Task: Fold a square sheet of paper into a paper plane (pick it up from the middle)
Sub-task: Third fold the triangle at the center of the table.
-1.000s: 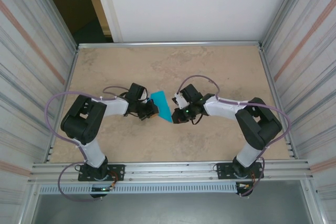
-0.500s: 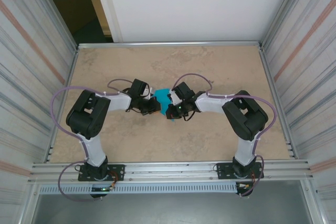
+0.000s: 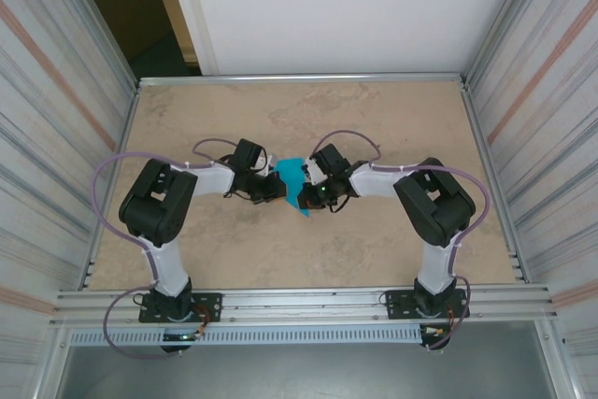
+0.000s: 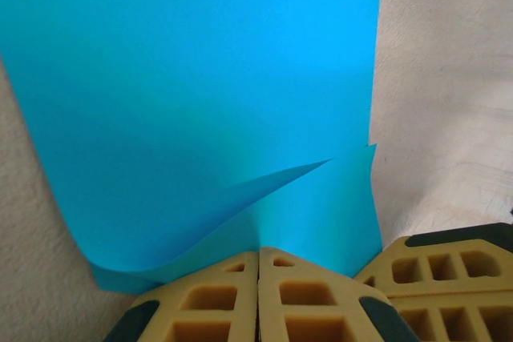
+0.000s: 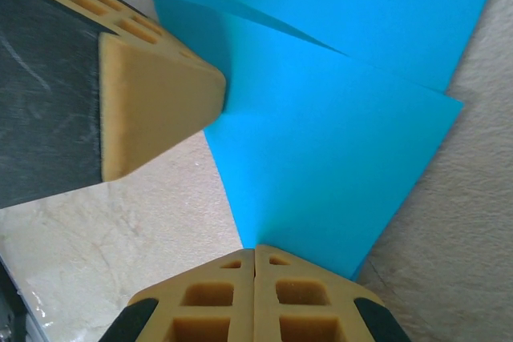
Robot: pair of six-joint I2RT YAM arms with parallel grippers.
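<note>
The square sheet of paper [image 3: 291,176] is bright turquoise and hangs between both grippers above the table's middle, bent with one layer lapping over another. My left gripper [image 3: 273,185] is shut on its left edge. In the left wrist view the paper [image 4: 200,78] rises from the left gripper's [image 4: 258,251] closed tips. My right gripper [image 3: 307,196] is shut on the opposite edge. In the right wrist view the sheet [image 5: 337,142] fans out from the right gripper [image 5: 255,248], and a left gripper finger [image 5: 152,110] presses its left edge. The paper plane is still unfinished.
The beige marbled table [image 3: 374,119] lies bare around the arms. Ribbed metal walls [image 3: 542,91] enclose left and right, and an aluminium rail [image 3: 299,304] runs along the near edge. A yellow finger of the right gripper [image 4: 449,266] sits close beside my left jaws.
Both grippers have come closer together, the right arm swinging left. The paper between them has gone from a longer spread strip to a shorter, bowed, overlapping shape.
</note>
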